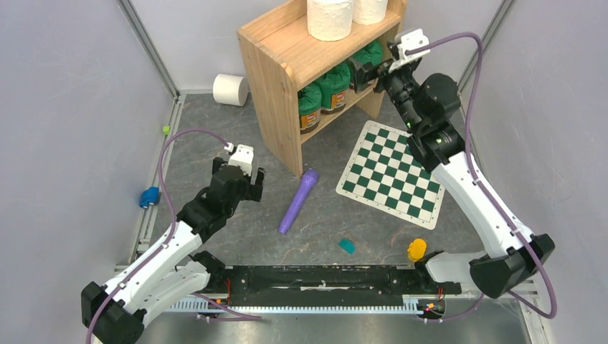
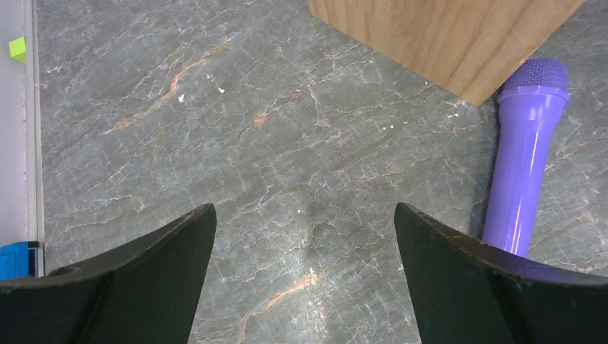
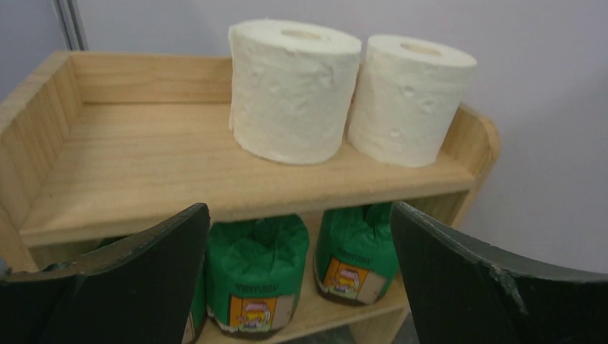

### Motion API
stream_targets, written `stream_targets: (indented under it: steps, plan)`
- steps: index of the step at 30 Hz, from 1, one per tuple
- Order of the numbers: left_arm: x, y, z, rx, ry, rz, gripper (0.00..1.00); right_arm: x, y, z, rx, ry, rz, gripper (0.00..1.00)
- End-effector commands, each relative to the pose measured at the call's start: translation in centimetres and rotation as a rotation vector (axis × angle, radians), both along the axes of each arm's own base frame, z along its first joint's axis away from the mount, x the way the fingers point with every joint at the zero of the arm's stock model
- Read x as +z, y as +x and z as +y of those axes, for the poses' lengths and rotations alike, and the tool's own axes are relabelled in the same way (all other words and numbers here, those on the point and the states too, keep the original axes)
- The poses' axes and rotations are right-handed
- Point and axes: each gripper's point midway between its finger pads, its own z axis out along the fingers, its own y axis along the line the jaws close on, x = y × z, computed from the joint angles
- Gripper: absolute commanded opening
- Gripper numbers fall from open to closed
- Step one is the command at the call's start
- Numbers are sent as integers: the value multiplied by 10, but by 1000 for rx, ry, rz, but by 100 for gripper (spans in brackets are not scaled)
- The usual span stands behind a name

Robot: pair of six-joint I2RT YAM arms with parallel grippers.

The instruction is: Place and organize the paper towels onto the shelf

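Observation:
Two white paper towels (image 1: 330,18) (image 1: 371,8) stand upright side by side on the top tier of the wooden shelf (image 1: 269,86); the right wrist view shows them as a near roll (image 3: 294,89) and a right one (image 3: 412,99) on the shelf board (image 3: 143,172). A third paper towel (image 1: 231,89) lies on its side on the floor left of the shelf. My right gripper (image 1: 373,69) is open in front of the shelf's lower tier, empty (image 3: 300,215). Open and empty too, my left gripper (image 1: 247,179) hangs over bare floor (image 2: 305,215) left of the shelf.
Green canisters (image 1: 333,86) (image 3: 258,272) fill the lower tier. A purple toy microphone (image 1: 297,201) (image 2: 527,158) lies beside the shelf's corner. A green-and-white checkered board (image 1: 391,172), a teal piece (image 1: 347,246), a yellow piece (image 1: 416,249), a blue object (image 1: 149,196) and a small green cube (image 1: 165,130) sit on the floor.

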Motion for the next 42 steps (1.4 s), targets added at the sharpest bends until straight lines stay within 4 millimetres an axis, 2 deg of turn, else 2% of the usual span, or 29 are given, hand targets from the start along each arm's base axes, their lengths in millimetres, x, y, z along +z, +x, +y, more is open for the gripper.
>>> stream_targets:
  steps: [1, 4, 6, 10, 15, 17, 19, 21, 25, 28, 34, 36, 40, 42]
  plan:
    - [15, 2, -6, -13, -61, -45, 100, -29, -18, -24, -68, 28, 90, 98]
    - [19, 2, -7, -6, -86, -50, 100, -60, -34, -37, -95, 53, 156, 98]
    - [23, 2, -9, -2, -117, -55, 100, -87, -43, -44, -108, 62, 205, 98]
    - [29, 7, -15, 39, -214, -51, 100, -130, -58, -52, -120, 46, 292, 98]
    - [48, 29, -1, 195, -257, -87, 100, -170, -75, -64, -141, -37, 345, 98]
    - [60, 43, 0, 227, -312, -88, 100, -178, -82, -68, -145, -47, 364, 98]
    - [66, 60, 2, 247, -329, -103, 100, -189, -92, -69, -126, -81, 369, 98]
    - [69, 78, 15, 306, -338, -109, 100, -202, -102, -77, -138, -93, 361, 98]
    - [71, 113, 43, 404, -399, -103, 100, -207, -117, -86, -146, -78, 342, 98]
    - [70, 141, 61, 442, -360, -125, 100, -216, -123, -86, -135, -83, 342, 98]
    - [52, 211, 86, 434, -401, -118, 100, -241, -124, -92, -165, -100, 405, 98]
    - [41, 236, 96, 425, -421, -103, 100, -247, -124, -96, -186, -107, 426, 98]
    - [32, 283, 120, 395, -497, -135, 100, -253, -123, -98, -207, -111, 460, 98]
    - [27, 303, 122, 341, -518, -139, 100, -258, -122, -99, -219, -108, 482, 98]
